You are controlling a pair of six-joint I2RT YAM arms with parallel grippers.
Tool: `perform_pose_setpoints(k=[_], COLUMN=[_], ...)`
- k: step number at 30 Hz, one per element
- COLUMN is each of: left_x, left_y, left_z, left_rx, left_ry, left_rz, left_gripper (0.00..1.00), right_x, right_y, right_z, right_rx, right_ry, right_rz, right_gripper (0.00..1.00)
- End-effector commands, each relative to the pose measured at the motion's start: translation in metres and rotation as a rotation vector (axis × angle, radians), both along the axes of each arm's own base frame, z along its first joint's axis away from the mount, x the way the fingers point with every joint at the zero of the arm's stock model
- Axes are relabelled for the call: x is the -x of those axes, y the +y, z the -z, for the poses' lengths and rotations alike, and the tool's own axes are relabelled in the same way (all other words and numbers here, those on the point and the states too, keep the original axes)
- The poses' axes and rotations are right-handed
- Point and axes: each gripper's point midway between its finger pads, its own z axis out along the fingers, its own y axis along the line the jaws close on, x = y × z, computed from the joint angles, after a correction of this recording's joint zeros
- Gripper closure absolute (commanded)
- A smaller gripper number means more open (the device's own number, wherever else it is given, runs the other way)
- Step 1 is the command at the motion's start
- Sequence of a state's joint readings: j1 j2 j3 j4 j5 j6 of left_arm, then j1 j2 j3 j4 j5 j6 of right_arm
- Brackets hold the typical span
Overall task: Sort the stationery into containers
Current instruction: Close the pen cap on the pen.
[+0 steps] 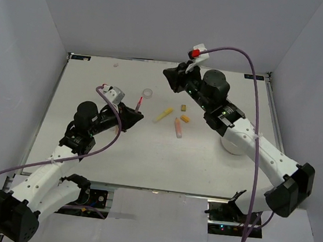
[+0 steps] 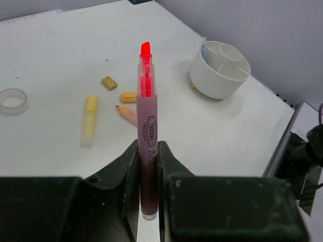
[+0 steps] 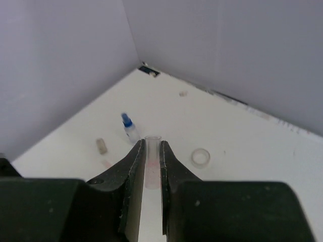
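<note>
Red highlighter (image 2: pixel 147 113) clenched in left tool (image 2: pixel 147 147) — clear cap (image 3: pixel 152 162) pinched by right tool (image 3: pixel 151 146).

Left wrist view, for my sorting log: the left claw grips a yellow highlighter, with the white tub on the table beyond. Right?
Not quite: the left claw grips a red highlighter, as the left wrist view shows. The yellow highlighter lies on the table; the white tub is beyond.

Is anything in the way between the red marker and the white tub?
Only flat things on the table: a yellow marker, an orange pen and two erasers. From above, the right arm hangs over part of the tub.
</note>
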State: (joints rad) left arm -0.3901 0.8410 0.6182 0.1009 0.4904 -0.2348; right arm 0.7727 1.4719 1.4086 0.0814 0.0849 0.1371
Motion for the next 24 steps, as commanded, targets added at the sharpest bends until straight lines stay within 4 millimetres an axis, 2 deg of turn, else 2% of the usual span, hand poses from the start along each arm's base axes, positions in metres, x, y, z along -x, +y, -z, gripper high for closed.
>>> perform_pose_setpoints(k=[1,3,5,7,8,9,11,12,14,18,24], left_x=[0.017,0.018,0.016,0.015,0.014,0.009,0.007,0.004,0.004,0.003,0.002], left_y=[-0.019,-0.024,-0.027,-0.031,-0.034,-0.038,-0.043,-0.046,-0.048,-0.045,-0.042], left_z=[-0.044,-0.055,-0.057,-0.063,-0.067,-0.064,-0.067,-0.066,-0.065,-0.052,-0.050], left_rx=[0.077,0.094,0.100,0.102,0.102,0.097,0.098,0.100,0.112,0.115,0.120], left_ry=[-0.085,-0.122,-0.145,-0.197,-0.213,-0.217,-0.235,-0.236,-0.237,-0.231,-0.227], left_rz=[0.136,0.157,0.168,0.194,0.208,0.223,0.254,0.263,0.276,0.250,0.221], left_gripper=[1.00,1.00,1.00,1.00,1.00,1.00,1.00,1.00,1.00,1.00,1.00], right_x=[0.020,0.031,0.037,0.046,0.049,0.049,0.052,0.051,0.055,0.062,0.072], right_y=[-0.001,-0.008,-0.012,-0.011,-0.014,-0.014,-0.016,-0.015,-0.014,-0.009,-0.005], right_z=[-0.044,-0.058,-0.075,-0.076,-0.088,-0.081,-0.089,-0.083,-0.088,-0.087,-0.081], right_rx=[-0.191,-0.256,-0.326,-0.360,-0.406,-0.409,-0.463,-0.469,-0.518,-0.552,-0.565], right_ry=[-0.101,-0.129,-0.162,-0.175,-0.209,-0.210,-0.249,-0.245,-0.263,-0.269,-0.273], right_rz=[-0.068,-0.081,-0.089,-0.126,-0.133,-0.135,-0.142,-0.142,-0.167,-0.219,-0.279], right_gripper=[0.92,0.92,0.92,0.92,0.92,0.92,0.92,0.92,0.92,0.92,0.92])
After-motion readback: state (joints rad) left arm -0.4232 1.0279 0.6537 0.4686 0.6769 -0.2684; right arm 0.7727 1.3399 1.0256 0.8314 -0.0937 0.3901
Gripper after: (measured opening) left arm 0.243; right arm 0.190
